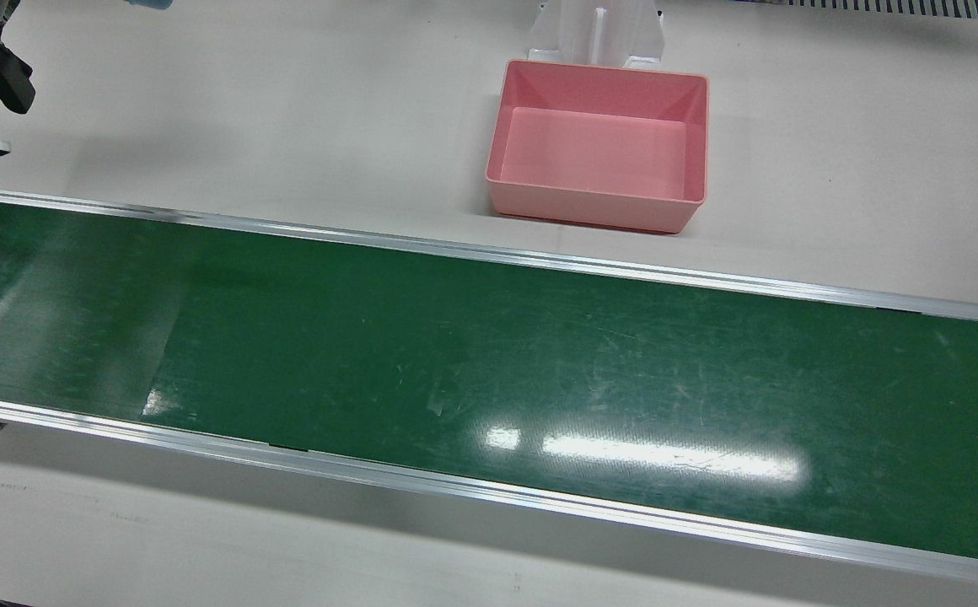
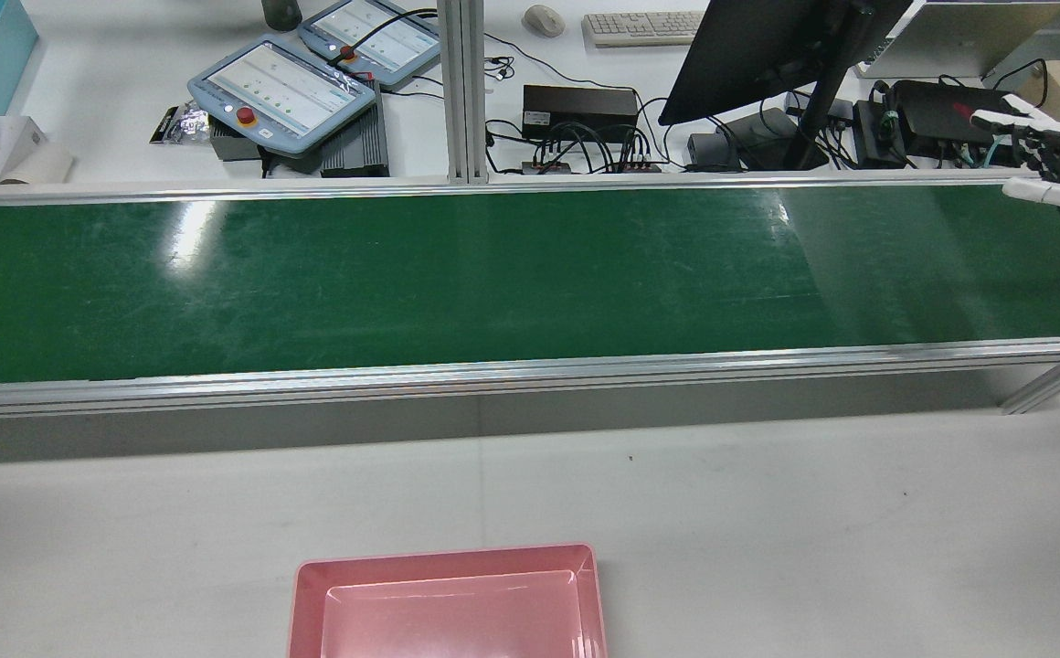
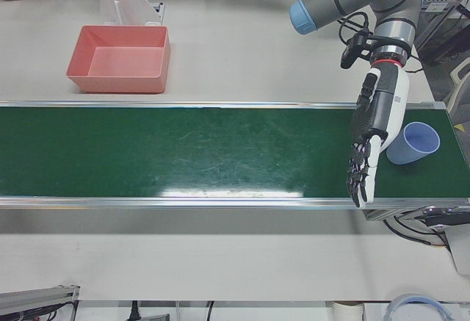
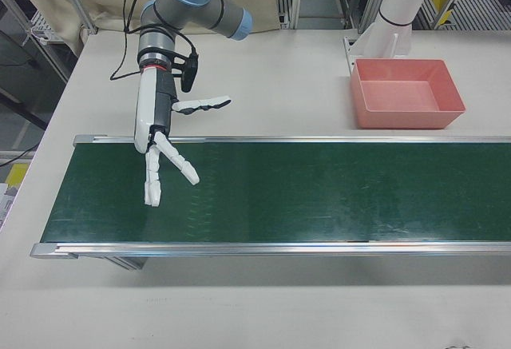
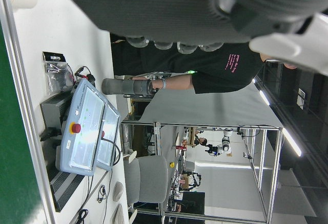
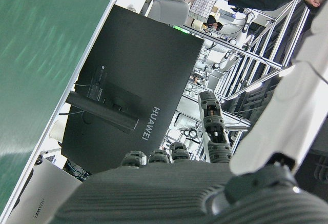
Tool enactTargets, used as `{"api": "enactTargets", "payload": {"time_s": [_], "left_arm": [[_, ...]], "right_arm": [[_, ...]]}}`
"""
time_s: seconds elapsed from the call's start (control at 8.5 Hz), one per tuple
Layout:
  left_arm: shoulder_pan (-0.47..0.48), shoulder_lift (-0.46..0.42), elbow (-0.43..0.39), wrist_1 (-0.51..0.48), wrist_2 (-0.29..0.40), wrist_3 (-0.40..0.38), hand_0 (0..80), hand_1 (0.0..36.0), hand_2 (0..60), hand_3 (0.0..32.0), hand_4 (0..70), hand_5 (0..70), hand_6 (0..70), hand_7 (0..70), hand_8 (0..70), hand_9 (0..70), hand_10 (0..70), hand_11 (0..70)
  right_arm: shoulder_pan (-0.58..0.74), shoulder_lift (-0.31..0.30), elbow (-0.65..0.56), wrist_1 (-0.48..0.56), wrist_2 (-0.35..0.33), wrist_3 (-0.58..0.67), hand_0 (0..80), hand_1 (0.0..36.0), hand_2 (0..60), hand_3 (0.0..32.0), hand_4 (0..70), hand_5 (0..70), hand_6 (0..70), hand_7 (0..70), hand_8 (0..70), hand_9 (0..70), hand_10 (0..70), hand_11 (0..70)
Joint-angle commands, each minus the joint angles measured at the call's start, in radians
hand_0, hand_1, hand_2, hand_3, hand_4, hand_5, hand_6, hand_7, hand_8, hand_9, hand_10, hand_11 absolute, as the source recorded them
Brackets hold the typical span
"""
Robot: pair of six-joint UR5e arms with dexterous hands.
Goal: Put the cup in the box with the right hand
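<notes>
A light blue cup [image 3: 413, 143] stands at the end of the green belt [image 3: 183, 152], seen only in the left-front view. My left hand [image 3: 371, 126] is open with fingers stretched out, hovering over the belt just beside the cup and holding nothing. My right hand [image 4: 164, 153] is open with fingers spread, above the belt's opposite end; it also shows at the right edge of the rear view [image 2: 1055, 169]. The pink box [image 1: 599, 202] is empty and sits on the white table behind the belt's middle. It also shows in the right-front view [image 4: 407, 113].
A white pedestal [image 1: 594, 29] stands right behind the box. Beyond the belt, an operators' desk holds teach pendants [image 2: 283, 87], a monitor [image 2: 758, 46] and cables. The belt has aluminium side rails [image 1: 489, 253].
</notes>
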Motion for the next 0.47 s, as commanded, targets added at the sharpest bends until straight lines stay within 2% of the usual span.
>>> {"api": "enactTargets", "payload": {"time_s": [0.0,0.12,0.24,0.35], "left_arm": [[0.001,0.000,0.000,-0.002,-0.001,0.000,0.0,0.0,0.0,0.0,0.0,0.0,0.0,0.0,0.0,0.0,0.0,0.0],[0.001,0.000,0.000,0.000,-0.001,0.000,0.0,0.0,0.0,0.0,0.0,0.0,0.0,0.0,0.0,0.0,0.0,0.0],[-0.001,0.000,0.000,0.000,-0.001,0.000,0.0,0.0,0.0,0.0,0.0,0.0,0.0,0.0,0.0,0.0,0.0,0.0],[0.001,0.000,0.000,0.000,0.001,0.000,0.0,0.0,0.0,0.0,0.0,0.0,0.0,0.0,0.0,0.0,0.0,0.0]], "right_arm": [[-0.006,0.004,-0.012,0.033,-0.002,-0.002,39.9,6.4,9.8,0.0,8.8,2.5,3.2,8.0,0.8,3.8,2.4,4.4],[-0.008,0.013,-0.030,0.066,-0.002,-0.005,44.6,5.6,3.2,0.0,12.1,2.8,3.5,9.0,0.6,3.8,2.2,4.4],[-0.020,0.018,-0.056,0.071,0.000,-0.009,42.9,7.1,9.2,0.0,7.3,2.8,3.1,8.3,0.7,3.7,2.1,4.1],[-0.020,0.047,-0.110,0.107,0.000,-0.009,41.3,5.5,6.4,0.0,8.5,2.6,3.0,7.6,0.7,3.7,2.2,4.2]]}}
